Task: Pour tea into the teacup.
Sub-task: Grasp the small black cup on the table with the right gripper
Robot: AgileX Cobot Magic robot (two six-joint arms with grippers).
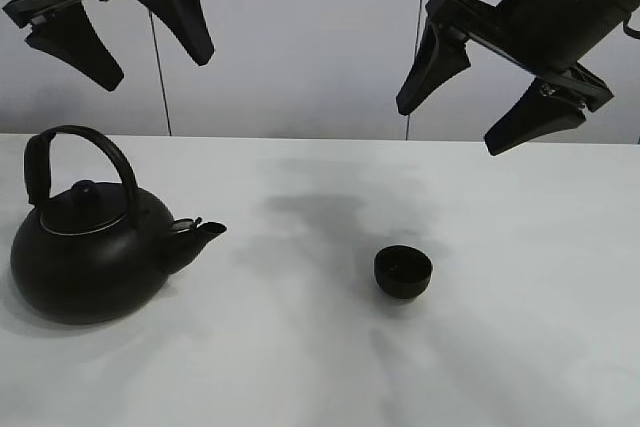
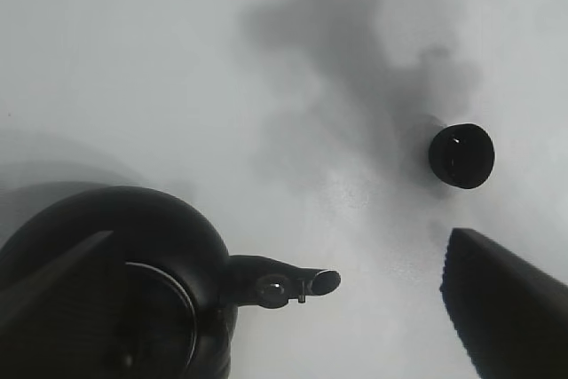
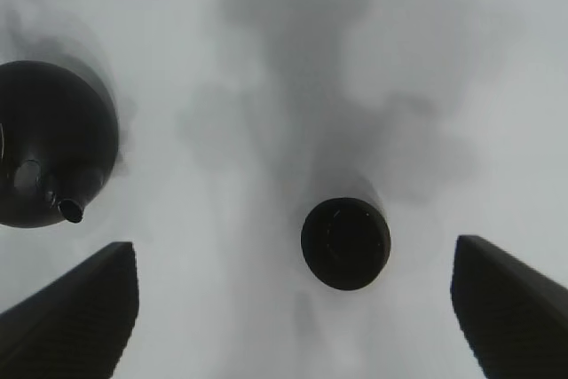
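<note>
Kettle (image 1: 85, 257) came first on the left: big, round and matt black, with an arched handle and a knobbed lid, standing upright on the plain white counter (image 1: 300, 367), its short spout aimed toward the middle. High above it hung the left tool (image 1: 158, 69), its two dark tapered fingers spread wide apart and gripping nothing, well clear of the handle. Further right, well apart from the spout, sat the small round black handleless teacup (image 1: 403, 272), upright and alone on the counter. I could not tell whether anything was in it, and no tea showed anywhere, neither as a stream nor as a spill. Above the cup and a little to its right the right tool (image 1: 450, 127) hovered, fingers likewise splayed and empty.

To my eye the job had not properly begun: nothing was held, and reaching for the cup was the step in hand. The next move would call for the right tool to drop down and close around the cup. Then the left tool would have to lift the kettle and carry the spout over the cup before tipping. The cup looked light, so a careless pour might nudge it.

I could read no brand, label or writing on any of it.
</note>
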